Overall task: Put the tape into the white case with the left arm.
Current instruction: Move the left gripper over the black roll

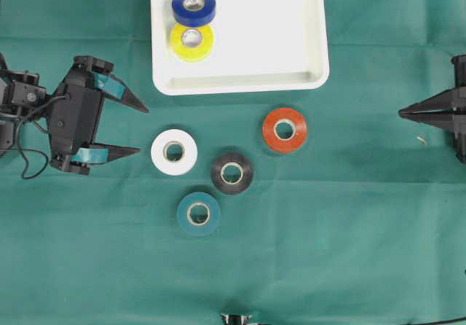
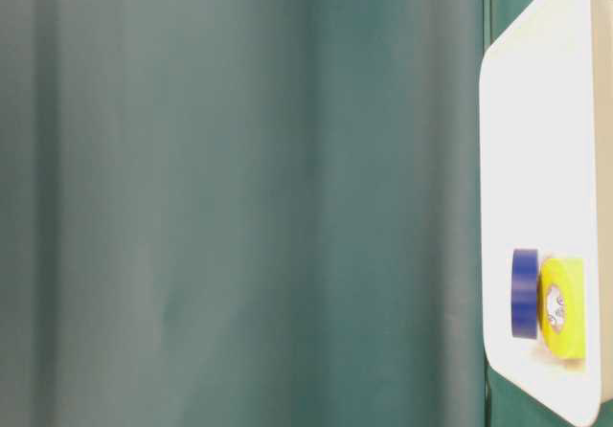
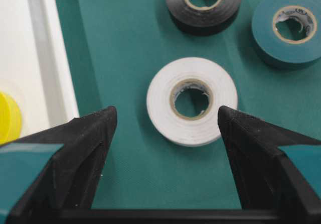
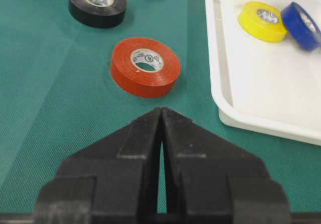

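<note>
Left pincer (image 1: 143,130) gapes wide, white tape (image 1: 174,151) just ahead.

white case (image 2: 536,111): along right edge of frame, on green cloth (image 2: 239,197) | blue tape roll (image 2: 524,293): lower right, inside case, on edge | yellow tape roll (image 2: 562,307): touching blue roll's right side

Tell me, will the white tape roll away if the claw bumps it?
Probably not. The white tape lies flat on the green cloth, so a bump would likely slide it rather than roll it. It looks like a stiff, solid ring, so the open left claw could probably squeeze it without squashing it. It seems light.
</note>
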Motion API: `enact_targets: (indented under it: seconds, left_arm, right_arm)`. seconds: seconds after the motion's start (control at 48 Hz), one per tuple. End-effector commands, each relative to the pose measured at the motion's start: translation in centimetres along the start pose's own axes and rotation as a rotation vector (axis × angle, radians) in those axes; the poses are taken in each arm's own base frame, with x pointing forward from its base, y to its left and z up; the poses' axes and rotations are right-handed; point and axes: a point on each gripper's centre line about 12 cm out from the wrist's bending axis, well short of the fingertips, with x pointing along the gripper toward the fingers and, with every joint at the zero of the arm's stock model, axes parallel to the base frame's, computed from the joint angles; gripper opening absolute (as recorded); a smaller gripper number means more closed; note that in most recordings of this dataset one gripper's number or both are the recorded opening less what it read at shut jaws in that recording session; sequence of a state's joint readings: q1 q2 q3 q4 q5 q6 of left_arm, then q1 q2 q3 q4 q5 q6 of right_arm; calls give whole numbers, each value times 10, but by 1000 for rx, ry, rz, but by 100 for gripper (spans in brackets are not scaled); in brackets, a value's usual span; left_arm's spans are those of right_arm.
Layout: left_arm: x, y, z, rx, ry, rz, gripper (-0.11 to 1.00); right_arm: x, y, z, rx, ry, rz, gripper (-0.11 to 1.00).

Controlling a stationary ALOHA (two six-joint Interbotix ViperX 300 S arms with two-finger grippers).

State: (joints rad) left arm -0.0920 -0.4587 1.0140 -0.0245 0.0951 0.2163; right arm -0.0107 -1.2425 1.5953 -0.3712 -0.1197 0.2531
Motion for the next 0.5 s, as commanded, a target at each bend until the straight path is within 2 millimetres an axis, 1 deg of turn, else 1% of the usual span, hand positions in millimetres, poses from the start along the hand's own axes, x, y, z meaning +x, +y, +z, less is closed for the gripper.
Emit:
enact_targets:
  seconds: [0.0, 0.208, 0.396, 0.479]
  left_arm:
    - [1, 1, 12, 1, -30, 1, 81]
    - [10, -4, 16, 11, -17, -18, 82]
    - [27, -11, 20, 25, 17, -42, 82]
    - [37, -13, 25, 31, 27, -49, 81]
  right_arm:
    - [0, 0, -1, -4, 4, 2, -9]
    - [0, 0, -1, -2, 2, 2, -9]
    - [0, 0, -1, -2, 4, 2, -9]
    - [0, 0, -2, -2, 4, 2, -9]
